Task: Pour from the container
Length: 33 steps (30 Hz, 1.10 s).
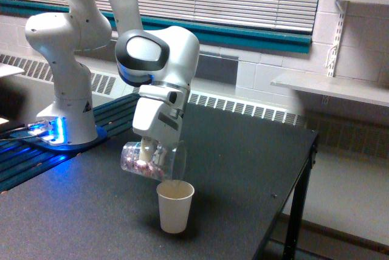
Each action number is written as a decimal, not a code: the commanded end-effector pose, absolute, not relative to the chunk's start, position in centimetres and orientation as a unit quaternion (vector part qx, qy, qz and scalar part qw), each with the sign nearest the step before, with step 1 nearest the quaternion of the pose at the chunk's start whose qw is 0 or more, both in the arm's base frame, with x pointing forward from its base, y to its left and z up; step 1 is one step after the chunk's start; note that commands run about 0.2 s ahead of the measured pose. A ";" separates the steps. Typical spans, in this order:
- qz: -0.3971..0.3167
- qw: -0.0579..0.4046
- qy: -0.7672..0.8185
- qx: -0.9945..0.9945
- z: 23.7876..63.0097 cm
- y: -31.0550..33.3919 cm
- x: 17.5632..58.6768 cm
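Container (152,160) — clamped sideways in the gripper (148,150) — hangs over the paper cup (175,206), near the table (255,150) edge.

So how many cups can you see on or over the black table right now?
2. A clear plastic cup, tipped nearly on its side, is held in the robot's jaws above the table. A white paper cup stands upright on the table just below its mouth.
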<state>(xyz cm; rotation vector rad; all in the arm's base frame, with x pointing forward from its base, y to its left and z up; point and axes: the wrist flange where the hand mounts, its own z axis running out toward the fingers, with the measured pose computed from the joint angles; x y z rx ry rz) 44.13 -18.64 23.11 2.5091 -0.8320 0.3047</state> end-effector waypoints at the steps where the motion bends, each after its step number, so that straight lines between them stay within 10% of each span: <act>1: 0.112 0.249 -0.293 0.916 23.0 -18.2 44.6; 33: 0.107 0.273 -0.291 0.910 23.9 -20.7 43.3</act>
